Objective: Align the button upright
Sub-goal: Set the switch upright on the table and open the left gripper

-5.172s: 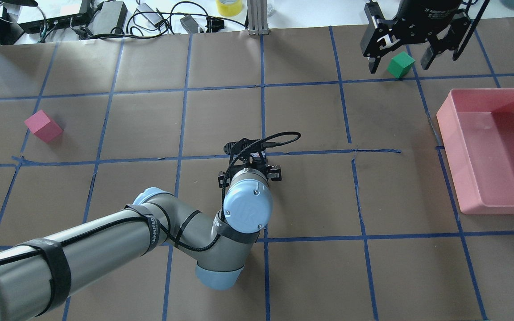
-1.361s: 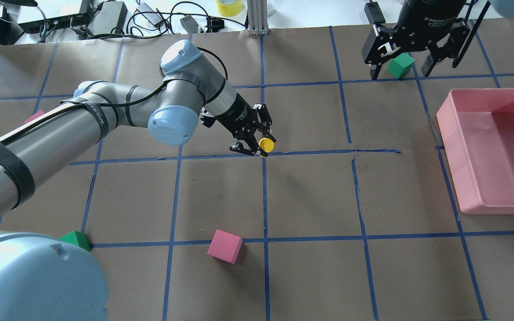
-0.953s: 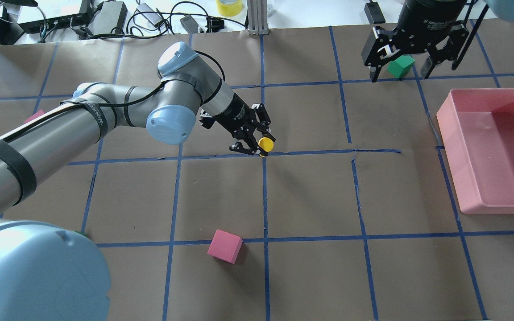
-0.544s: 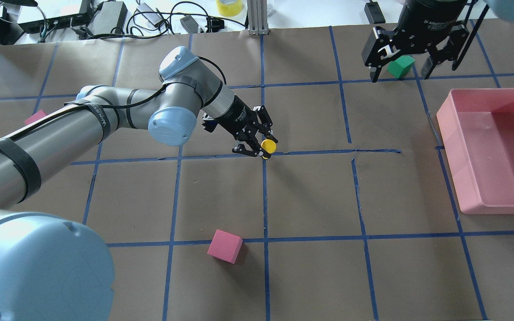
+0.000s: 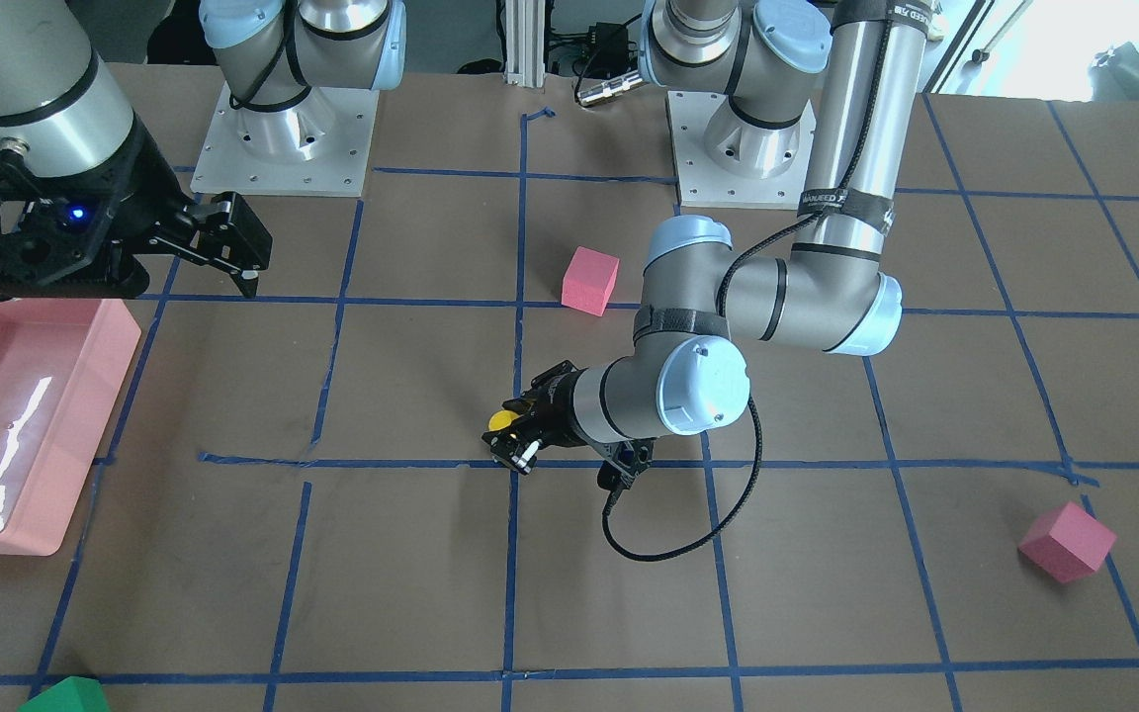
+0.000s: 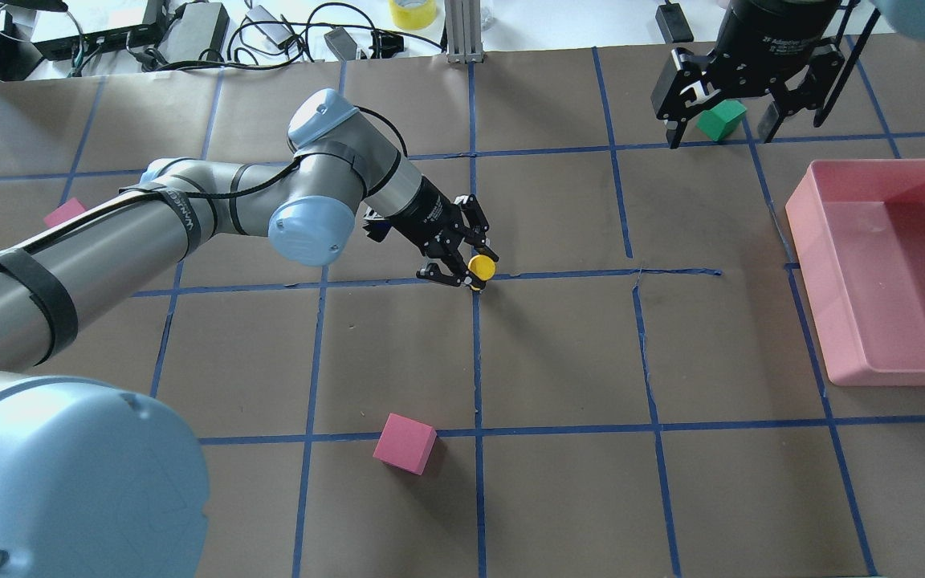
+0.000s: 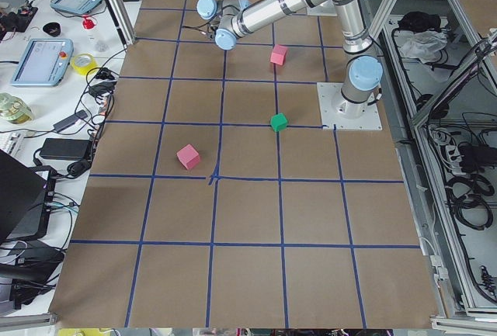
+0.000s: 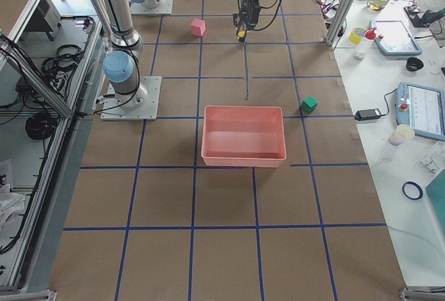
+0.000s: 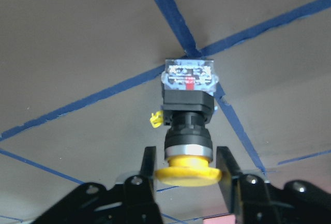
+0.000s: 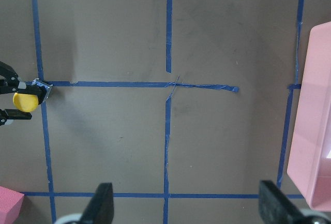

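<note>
Fingers (image 9: 149,175) of the left pincer (image 9: 187,167) are squeezing the button (image 6: 481,267) at its yellow cap end, one on each side. The button is leaning, with its whitish base block pointing down at a crossing of blue tape lines near the middle of the tabletop (image 6: 559,361). Whether the base is touching the paper I cannot tell. The right pincer (image 10: 187,206) is hanging spread wide above bare tabletop, near the pink tray (image 6: 812,265). A pink cube (image 6: 405,443) is sitting well apart from the button.
</note>
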### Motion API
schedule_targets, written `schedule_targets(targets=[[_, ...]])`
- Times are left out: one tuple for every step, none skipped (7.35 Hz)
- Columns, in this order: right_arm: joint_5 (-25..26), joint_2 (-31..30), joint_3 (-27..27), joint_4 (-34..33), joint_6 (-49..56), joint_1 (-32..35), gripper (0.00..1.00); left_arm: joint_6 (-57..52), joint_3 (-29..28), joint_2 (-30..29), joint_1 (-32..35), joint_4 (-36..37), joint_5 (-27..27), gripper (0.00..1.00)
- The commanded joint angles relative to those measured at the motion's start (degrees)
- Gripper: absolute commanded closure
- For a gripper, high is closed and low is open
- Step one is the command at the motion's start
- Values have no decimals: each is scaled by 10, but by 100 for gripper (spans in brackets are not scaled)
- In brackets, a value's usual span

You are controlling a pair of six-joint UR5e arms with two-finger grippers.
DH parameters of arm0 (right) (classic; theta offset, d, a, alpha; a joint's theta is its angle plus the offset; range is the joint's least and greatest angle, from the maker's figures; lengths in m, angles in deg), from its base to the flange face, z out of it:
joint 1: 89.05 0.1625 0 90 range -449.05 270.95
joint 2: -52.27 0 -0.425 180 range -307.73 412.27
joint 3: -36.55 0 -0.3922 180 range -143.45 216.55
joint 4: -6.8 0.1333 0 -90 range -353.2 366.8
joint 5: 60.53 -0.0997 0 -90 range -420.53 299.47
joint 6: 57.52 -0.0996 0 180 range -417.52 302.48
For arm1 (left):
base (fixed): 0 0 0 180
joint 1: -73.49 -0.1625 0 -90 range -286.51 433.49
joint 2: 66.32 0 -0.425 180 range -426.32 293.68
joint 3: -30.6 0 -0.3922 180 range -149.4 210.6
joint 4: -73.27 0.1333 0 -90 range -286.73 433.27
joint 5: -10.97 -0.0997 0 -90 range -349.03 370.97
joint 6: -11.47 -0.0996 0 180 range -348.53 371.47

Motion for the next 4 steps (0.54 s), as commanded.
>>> schedule_targets(targets=[[0, 0, 0, 0, 1, 0, 0, 0, -4, 14, 0, 2, -5, 0], [0, 0, 0, 0, 1, 0, 0, -9, -8, 27, -1, 4, -18, 0], [0, 0, 0, 0, 0, 0, 0, -41, -8, 51, 0, 6, -72, 0], [0, 0, 0, 0, 1, 0, 0, -65, -7, 83, 2, -1, -81, 0]])
